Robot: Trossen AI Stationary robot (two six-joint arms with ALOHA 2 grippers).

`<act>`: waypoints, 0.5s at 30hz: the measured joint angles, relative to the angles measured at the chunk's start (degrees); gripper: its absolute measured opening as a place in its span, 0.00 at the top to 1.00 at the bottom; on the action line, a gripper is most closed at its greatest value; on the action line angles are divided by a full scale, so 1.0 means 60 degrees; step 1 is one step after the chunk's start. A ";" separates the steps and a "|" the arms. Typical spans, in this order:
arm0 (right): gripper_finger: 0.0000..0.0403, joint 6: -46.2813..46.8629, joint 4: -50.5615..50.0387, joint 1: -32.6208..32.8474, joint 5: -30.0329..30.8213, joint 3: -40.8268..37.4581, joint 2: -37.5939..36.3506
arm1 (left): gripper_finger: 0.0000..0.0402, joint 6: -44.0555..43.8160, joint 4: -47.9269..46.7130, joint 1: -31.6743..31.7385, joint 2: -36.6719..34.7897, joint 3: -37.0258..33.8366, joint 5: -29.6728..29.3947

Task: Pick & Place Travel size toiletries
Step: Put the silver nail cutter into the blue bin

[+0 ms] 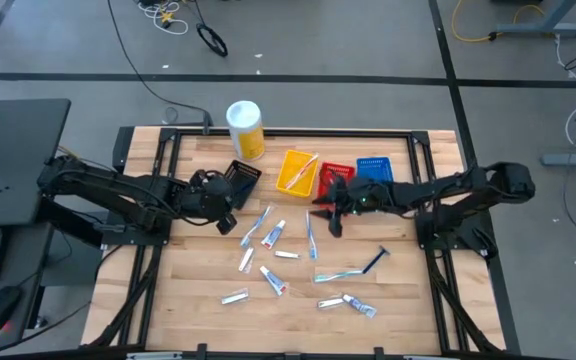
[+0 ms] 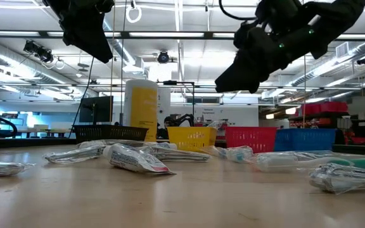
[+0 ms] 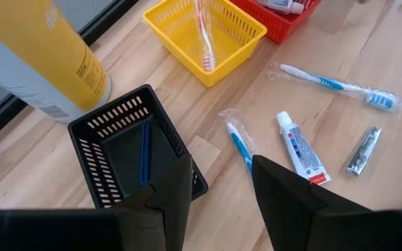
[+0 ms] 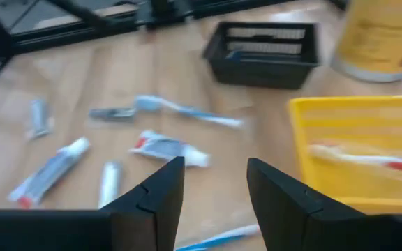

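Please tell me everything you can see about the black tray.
The black tray is a small rectangular basket, apparently plastic, with slotted mesh walls and a solid floor. It stands upright on the wooden table, beside the tall yellow canister. One slim blue item lies inside. The left tool hovers open near it, not touching.

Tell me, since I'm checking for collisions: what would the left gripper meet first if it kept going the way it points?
Probably the black tray. The left gripper hangs open above the table, and one of its fingers already overlaps the tray's near corner. A blue-and-white toothbrush lies just beyond. Depth is unclear, so it might pass over.
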 joint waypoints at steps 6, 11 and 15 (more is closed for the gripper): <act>0.59 0.0343 0.0623 0.1101 0.0005 -0.0004 0.0468 | 0.60 0.0019 0.0004 0.0000 0.0000 0.0000 -0.0004; 0.59 0.0689 0.2215 0.1971 0.0018 -0.0004 0.1561 | 0.60 0.0017 0.0025 0.0000 0.0000 0.0000 -0.0110; 0.59 0.0803 0.3012 0.2500 0.0542 0.0157 0.2630 | 0.60 0.0020 0.0207 0.0001 0.0000 0.0000 -0.0255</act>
